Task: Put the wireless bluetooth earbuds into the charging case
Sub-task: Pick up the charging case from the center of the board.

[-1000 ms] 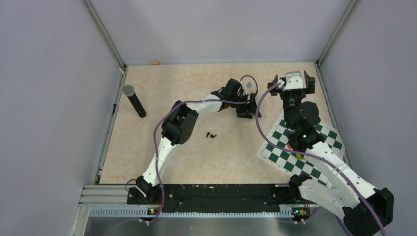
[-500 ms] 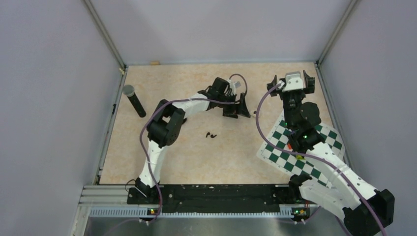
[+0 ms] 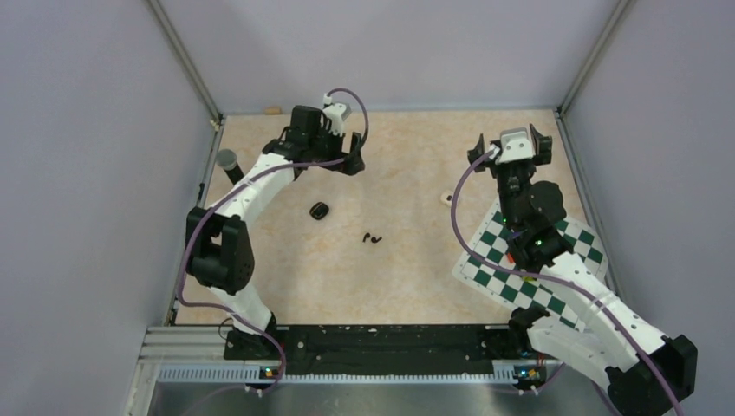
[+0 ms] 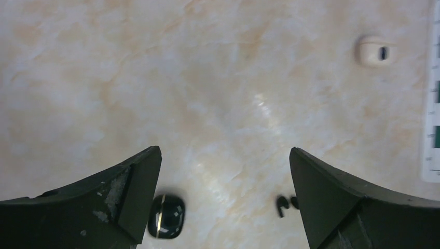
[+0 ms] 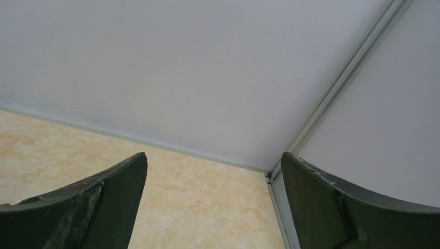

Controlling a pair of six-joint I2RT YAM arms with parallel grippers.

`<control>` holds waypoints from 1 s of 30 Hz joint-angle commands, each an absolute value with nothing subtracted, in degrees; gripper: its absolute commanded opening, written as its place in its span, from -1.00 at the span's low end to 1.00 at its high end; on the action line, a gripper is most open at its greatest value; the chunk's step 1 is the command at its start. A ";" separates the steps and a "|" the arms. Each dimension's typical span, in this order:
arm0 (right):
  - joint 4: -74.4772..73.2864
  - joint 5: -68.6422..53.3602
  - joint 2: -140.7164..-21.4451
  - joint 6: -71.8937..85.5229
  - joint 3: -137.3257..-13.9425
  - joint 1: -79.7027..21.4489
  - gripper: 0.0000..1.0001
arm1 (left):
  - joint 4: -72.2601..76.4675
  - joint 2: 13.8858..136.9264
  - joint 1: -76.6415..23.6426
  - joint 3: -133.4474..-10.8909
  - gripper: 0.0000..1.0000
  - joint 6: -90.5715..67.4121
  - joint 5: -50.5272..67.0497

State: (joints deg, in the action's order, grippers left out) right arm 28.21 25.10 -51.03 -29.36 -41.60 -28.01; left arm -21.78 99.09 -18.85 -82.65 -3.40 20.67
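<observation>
left jaws apart, empty, nearer arm | charging case [image 4: 166,217] and earbuds [image 4: 284,205] lie base-side of them, apart | right jaws apart, empty, facing wall [image 5: 207,67]

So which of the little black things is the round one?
The case, left of the two buds; they are tiny and curved.
</observation>
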 commanded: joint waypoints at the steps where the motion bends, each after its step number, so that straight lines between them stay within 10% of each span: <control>1: 28.26 23.33 -49.58 -28.48 -41.49 -29.13 0.98 | -31.43 99.62 -18.26 -78.32 0.98 7.73 4.25; 30: 26.18 21.62 -48.07 -27.03 -41.41 -29.12 0.98 | -31.47 103.09 -14.50 -67.38 0.97 15.23 -7.55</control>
State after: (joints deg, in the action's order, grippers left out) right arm 25.17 22.35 -48.99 -27.86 -41.60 -28.49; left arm -32.18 101.75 -14.66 -67.29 14.52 -4.82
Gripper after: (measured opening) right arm 0.990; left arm 0.987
